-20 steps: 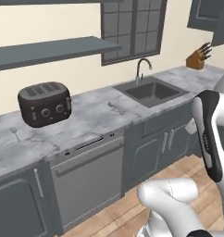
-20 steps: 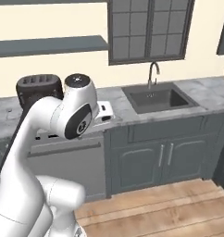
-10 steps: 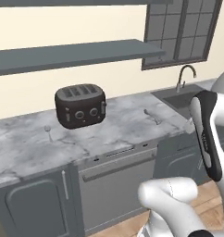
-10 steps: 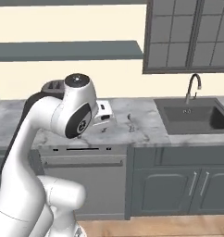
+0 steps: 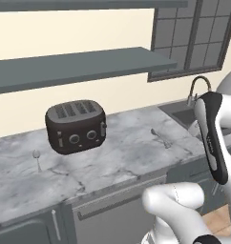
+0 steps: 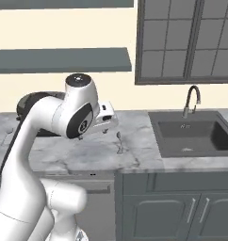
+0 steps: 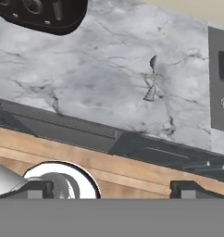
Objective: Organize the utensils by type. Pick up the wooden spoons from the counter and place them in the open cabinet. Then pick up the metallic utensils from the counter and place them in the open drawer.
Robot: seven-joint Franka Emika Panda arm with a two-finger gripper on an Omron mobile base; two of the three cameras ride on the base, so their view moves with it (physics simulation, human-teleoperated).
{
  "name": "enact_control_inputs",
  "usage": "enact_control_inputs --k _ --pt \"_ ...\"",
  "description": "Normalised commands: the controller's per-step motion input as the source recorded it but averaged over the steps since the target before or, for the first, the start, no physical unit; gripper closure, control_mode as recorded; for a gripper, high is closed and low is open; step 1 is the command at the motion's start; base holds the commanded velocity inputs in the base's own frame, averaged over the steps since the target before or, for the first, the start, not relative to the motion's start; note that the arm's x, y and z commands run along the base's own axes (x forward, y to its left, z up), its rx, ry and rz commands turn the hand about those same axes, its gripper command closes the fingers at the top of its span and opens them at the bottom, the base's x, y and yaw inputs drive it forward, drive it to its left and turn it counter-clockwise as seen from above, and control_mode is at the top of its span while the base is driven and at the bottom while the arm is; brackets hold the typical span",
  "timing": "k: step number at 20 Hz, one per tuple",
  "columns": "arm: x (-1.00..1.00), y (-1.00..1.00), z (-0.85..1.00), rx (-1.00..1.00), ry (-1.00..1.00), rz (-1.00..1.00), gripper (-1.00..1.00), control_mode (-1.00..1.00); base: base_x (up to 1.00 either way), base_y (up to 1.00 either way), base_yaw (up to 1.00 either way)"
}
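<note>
Fingers spread wide, holding nothing, hanging over the marble surface edge. One metal spoon lies flat between toaster and sink, probably the next grab.

Two small metal spoons are counted on the tabletop, well apart. One black toaster, one sink, one faucet and two wall shelves are seen.
</note>
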Motion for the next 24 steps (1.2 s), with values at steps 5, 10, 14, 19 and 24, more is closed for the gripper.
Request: enact_control_inputs --k 5,10,14,19,24 --pt "0.00 0.00 0.00 0.00 0.00 0.00 -1.00 1.00 0.62 -0.32 -0.02" --pt "0.00 0.00 0.00 0.00 0.00 0.00 -1.00 1.00 0.22 -0.11 -0.01" --pt "0.00 0.00 0.00 0.00 0.00 0.00 -1.00 1.00 0.01 0.00 0.00" --pt "0.41 0.15 -0.25 0.01 0.15 -0.14 -1.00 -1.00 0.00 0.00 0.00" --pt "0.54 0.38 -0.37 0.00 0.28 -0.18 -1.00 -1.00 0.00 0.00 0.00"
